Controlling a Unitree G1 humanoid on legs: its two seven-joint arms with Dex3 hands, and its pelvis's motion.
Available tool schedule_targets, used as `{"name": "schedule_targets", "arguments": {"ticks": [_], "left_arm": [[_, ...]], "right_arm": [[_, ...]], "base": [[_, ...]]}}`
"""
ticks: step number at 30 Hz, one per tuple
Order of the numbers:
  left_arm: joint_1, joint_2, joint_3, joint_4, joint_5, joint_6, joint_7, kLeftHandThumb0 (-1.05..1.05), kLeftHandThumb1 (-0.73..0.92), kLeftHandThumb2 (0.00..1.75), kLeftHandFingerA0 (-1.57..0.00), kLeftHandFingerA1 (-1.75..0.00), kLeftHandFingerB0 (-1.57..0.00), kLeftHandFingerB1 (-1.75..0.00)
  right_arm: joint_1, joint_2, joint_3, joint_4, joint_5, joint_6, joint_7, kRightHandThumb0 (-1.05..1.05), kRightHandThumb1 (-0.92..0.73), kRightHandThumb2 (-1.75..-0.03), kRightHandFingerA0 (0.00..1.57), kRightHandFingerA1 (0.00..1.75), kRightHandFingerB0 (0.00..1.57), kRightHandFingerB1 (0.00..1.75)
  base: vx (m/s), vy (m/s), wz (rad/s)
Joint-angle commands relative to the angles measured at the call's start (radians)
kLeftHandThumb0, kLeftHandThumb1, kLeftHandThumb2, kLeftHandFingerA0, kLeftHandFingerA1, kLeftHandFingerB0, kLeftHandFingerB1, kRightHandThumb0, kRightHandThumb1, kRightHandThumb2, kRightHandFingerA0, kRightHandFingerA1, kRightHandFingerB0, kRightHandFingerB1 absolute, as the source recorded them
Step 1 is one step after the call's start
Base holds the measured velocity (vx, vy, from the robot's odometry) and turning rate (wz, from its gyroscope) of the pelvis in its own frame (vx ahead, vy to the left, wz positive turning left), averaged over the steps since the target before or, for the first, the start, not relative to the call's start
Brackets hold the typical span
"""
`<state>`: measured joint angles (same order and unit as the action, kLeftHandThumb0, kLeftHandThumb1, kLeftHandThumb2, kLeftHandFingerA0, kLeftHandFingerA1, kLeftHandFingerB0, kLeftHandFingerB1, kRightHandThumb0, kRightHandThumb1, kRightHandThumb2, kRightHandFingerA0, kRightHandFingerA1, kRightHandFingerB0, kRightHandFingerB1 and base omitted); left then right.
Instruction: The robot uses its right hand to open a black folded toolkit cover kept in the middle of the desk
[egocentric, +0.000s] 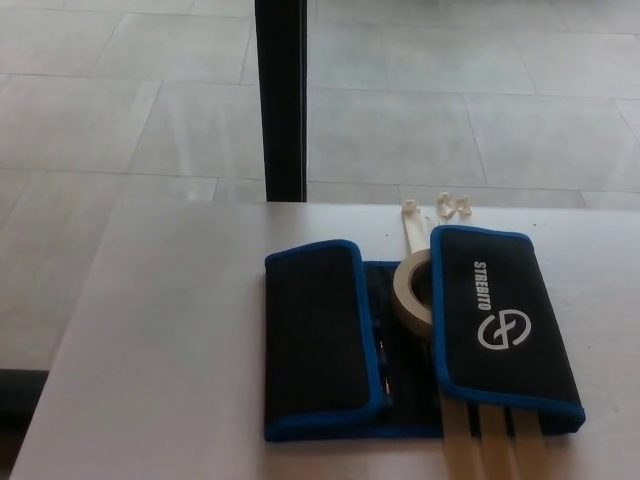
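Note:
The black toolkit cover with blue edging lies on the white desk, right of centre. Its left flap is folded over the middle. The right flap carries a white logo and rests raised on a roll of beige tape. Between the flaps a narrow strip of the inside shows. Neither of my hands shows in the head view.
Beige strips stick out from under the cover at the desk's front edge, and more at the back with small white bits. A black post stands behind the desk on the tiled floor.

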<state>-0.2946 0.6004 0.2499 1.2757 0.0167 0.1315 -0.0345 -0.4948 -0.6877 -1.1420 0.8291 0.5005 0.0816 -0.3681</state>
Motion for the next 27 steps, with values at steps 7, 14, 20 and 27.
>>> {"name": "schedule_targets", "arguments": {"ticks": [7,14,20,27], "left_arm": [[0.002,0.021,0.001,0.010,-0.007,0.024,-0.004,-0.81,0.20,1.32,-0.68,-1.16,0.00,-0.80],[0.003,0.019,0.012,0.011,-0.018,0.019,-0.010,-0.65,0.23,1.25,-0.65,-1.08,0.00,-0.74],[-0.002,0.020,0.005,0.017,-0.009,0.017,-0.010,-0.72,0.27,1.28,-0.52,-1.02,0.00,-0.76],[-0.002,0.019,0.004,0.012,-0.010,0.017,-0.007,-0.74,0.23,1.29,-0.69,-1.12,0.00,-0.77]], "right_arm": [[0.125,0.270,0.487,-0.726,0.013,0.115,0.192,-0.60,-0.71,-0.62,0.36,0.44,0.33,0.32],[0.303,0.275,0.912,-0.812,-0.322,-0.102,0.343,-0.53,-0.63,-0.59,0.40,0.45,0.32,0.33],[0.326,0.164,1.152,-0.767,-0.484,-0.203,0.488,-0.53,-0.63,-0.59,0.31,0.46,0.37,0.35],[0.286,0.063,1.337,-0.755,-0.617,-0.203,0.551,-0.55,-0.63,-0.59,0.29,0.50,0.35,0.35]], "base": [[0.00,0.000,0.00],[0.00,0.000,0.00],[0.00,0.000,0.00],[0.00,0.000,0.00]]}}
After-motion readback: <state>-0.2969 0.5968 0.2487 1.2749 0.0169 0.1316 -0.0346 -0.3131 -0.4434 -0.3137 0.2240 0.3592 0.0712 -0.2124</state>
